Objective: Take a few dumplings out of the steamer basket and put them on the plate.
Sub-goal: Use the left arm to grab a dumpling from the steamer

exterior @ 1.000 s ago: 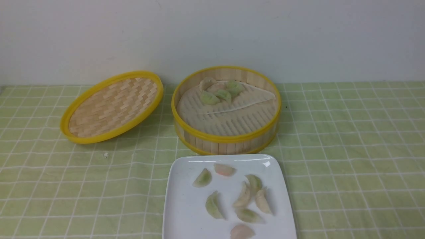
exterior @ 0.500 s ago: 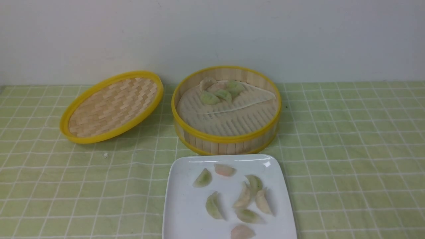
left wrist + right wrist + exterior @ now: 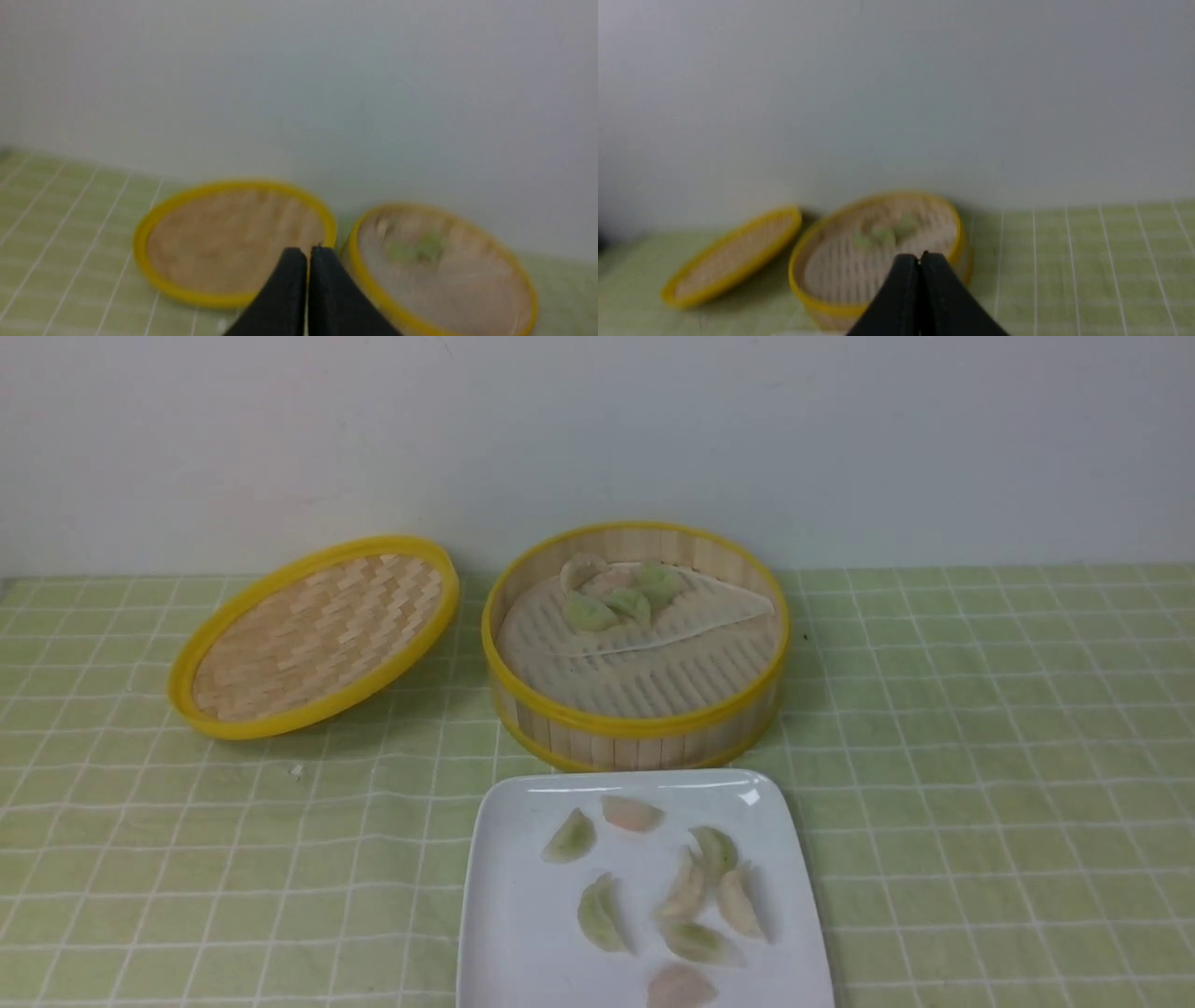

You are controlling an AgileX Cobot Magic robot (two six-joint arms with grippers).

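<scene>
The black fingers (image 3: 901,289) of the right gripper (image 3: 920,261) are pressed together with no gap and nothing between them, poised in front of the steamer basket (image 3: 798,266). Inside the basket, on its whitish ribbed liner (image 3: 840,275), a blurred cluster of pale green dumplings (image 3: 885,233) sits toward the far side. A yellow-rimmed woven lid (image 3: 733,256) lies tilted just beside the basket on the green checked worktop (image 3: 1064,261). A plain pale wall (image 3: 896,93) rises behind the basket.
</scene>
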